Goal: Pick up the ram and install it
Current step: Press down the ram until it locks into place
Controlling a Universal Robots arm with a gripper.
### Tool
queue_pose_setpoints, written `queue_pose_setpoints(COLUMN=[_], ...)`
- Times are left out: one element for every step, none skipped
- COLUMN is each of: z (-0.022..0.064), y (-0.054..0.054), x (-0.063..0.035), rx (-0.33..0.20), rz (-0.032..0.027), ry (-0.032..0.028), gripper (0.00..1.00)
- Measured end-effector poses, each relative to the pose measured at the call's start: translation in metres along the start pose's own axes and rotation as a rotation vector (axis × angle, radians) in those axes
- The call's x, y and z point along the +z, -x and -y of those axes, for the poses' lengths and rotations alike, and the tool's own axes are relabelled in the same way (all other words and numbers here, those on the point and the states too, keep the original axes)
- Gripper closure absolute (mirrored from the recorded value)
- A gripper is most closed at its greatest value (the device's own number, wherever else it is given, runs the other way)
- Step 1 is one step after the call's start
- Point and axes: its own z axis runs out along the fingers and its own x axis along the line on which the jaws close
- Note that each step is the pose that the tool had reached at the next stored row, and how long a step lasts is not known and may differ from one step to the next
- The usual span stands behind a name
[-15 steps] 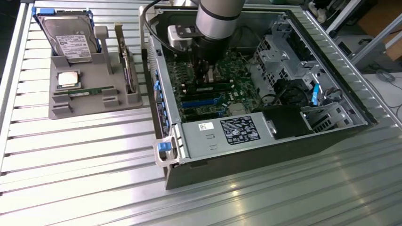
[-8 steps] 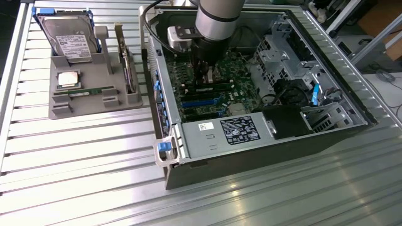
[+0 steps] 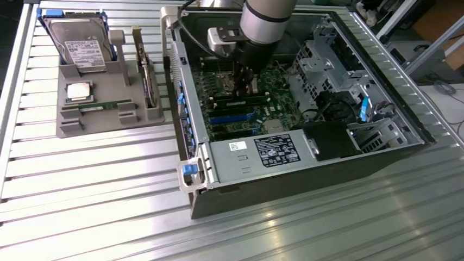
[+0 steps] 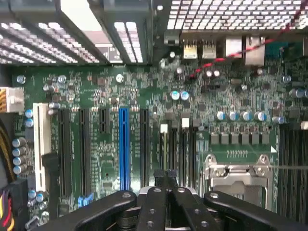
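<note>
Fingers (image 4: 155,195): pressed together at the tips, no gap between the pads and nothing visible held between them. Gripper (image 4: 166,174) reaches down inside the computer case (image 3: 197,209), its tips just above the memory slots (image 4: 174,144) of the motherboard (image 4: 96,86). One slot under the tips shows a thin greenish edge; whether a stick sits in it cannot be told.

Ram (image 3: 98,105): long green stick with a pale label, lying flat in a groove of the grey holder (image 3: 94,129). It is outside the case, on the exterior view's left, and well apart from the gripper (image 3: 243,81).

Processor (image 3: 78,91): square and silver, in the same holder, just beside the ram, outside the case.

Hard drive (image 3: 78,46): silver with a white label, leaning in the holder's blue-edged bracket, outside the case.

Processor socket (image 4: 236,173): metal-framed, inside the case, beside the memory slots.

Power supply (image 3: 264,152): grey labelled box, inside the case, along its near wall.
</note>
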Motion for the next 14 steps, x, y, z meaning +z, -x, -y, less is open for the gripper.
queue_pose_setpoints(z=[0.0048,0.0110,0.0196,0.0240,0.0273,0.0324,0.0401,0.0472,0.0519,0.0582,0.0619,0.0648,0.0731,0.0818], y=[0.000,0.000,0.000,0.000,0.000,0.000,0.000,0.000,0.000,0.000,0.000,0.000,0.000,0.000], x=[-0.0002,-0.0004,-0.0009,-0.0011,-0.0013,-0.0017,-0.0022,-0.0026,-0.0028,-0.0030,-0.0032,-0.0033,-0.0035,-0.0039], rx=[0.000,0.001,0.001,0.001,0.001,0.002,0.002,0.003,0.003,0.003,0.003,0.003,0.003,0.004], rz=[0.0000,0.0000,0.0000,0.0001,0.0000,-0.0001,0.0001,0.0000,0.0000,0.0001,0.0000,0.0001,0.0003,0.0001], ry=[0.0000,0.0000,0.0000,0.0000,0.0000,0.0000,0.0000,0.0000,0.0000,0.0000,0.0000,0.0000,-0.0001,0.0000], gripper=[0.90,0.90,0.90,0.90,0.90,0.90,0.90,0.90,0.90,0.90,0.90,0.90,0.90,0.90])
